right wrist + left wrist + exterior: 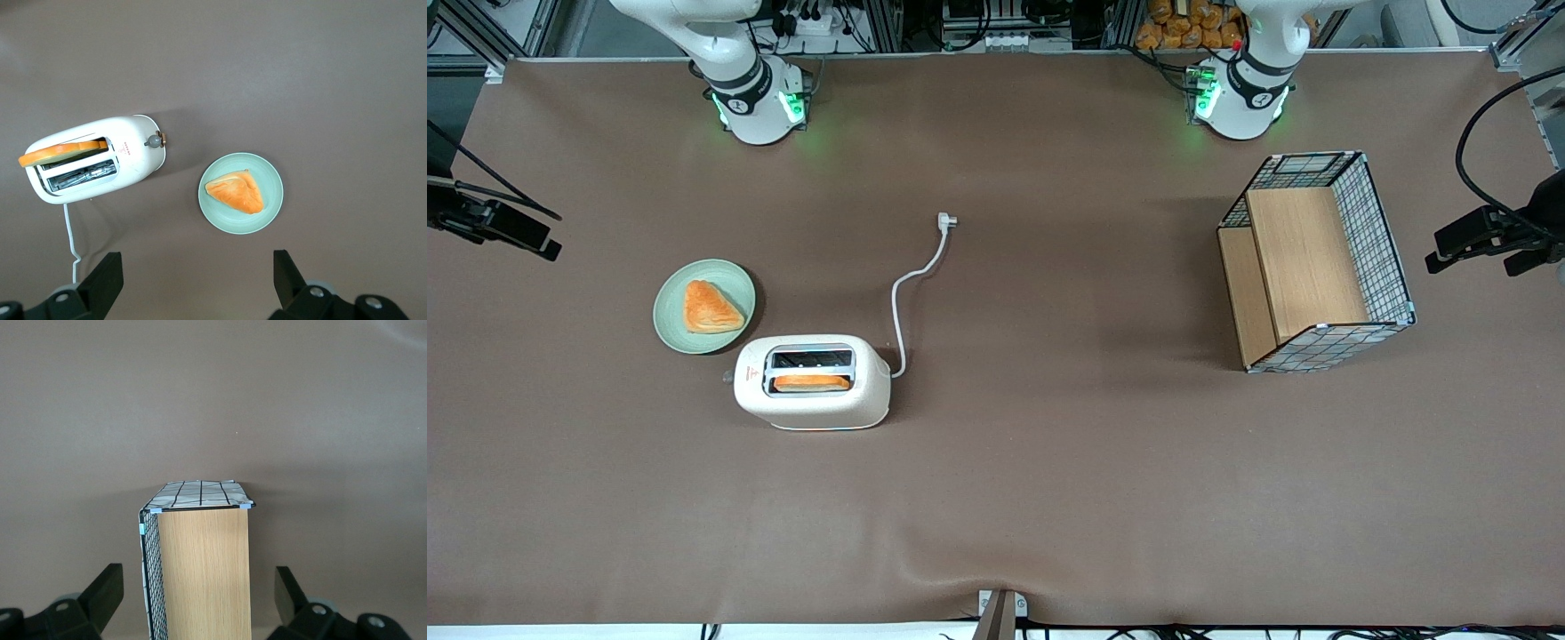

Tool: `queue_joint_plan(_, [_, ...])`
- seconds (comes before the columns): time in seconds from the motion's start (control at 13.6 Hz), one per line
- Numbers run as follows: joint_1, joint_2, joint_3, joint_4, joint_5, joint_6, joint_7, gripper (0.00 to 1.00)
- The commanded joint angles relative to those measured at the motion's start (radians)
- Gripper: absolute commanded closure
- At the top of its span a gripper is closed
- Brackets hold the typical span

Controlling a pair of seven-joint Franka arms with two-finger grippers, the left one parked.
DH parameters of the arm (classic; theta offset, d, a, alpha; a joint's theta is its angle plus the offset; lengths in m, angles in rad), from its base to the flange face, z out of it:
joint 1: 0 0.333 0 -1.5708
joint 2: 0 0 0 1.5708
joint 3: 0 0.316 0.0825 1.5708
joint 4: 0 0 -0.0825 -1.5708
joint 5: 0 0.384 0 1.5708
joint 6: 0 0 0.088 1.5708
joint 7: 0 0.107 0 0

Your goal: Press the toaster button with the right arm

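Probably the toaster (812, 384), in the lower middle of the front view, was light, so a sideways push could slide it toward its cord (895, 307) instead of pressing the small button (154, 141) on its narrow end, near the plate (667, 324). The gripper (193, 280) hung high above both, fingers wide apart. The wire basket (1383, 240) held a wooden board (1303, 258), one toaster slot a slice (811, 382), the plate a pastry (711, 308).

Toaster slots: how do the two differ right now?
On the toaster, the slot nearer the front camera holds an orange slice; the farther slot is empty, bare wires showing. Both are the same length and parallel. The gripper hangs open above the plate, button untouched.
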Motion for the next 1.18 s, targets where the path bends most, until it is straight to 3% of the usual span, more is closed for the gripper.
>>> queue_joint_plan(0.0, [-0.005, 0.003, 0.003, 0.011, 0.008, -0.003, -0.009, 0.00])
queue_joint_plan(1.11, [-0.004, 0.008, 0.005, 0.022, 0.002, -0.006, -0.014, 0.00])
